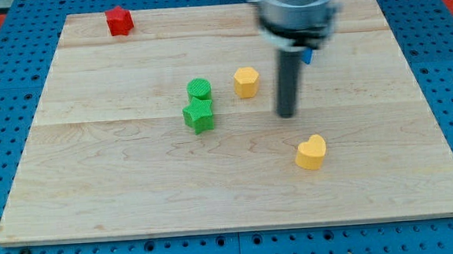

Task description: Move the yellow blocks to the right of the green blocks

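My tip [288, 114] is placed between the yellow blocks: the yellow hexagon [246, 82] toward the view's upper left, the yellow heart [311, 152] lower right. No fingers are fitted, so no grasp is made.

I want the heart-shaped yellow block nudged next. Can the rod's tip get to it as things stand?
Probably yes. My tip sits up and to the view's left of the yellow heart block, with only bare board between them. The yellow hexagon block lies off that path.
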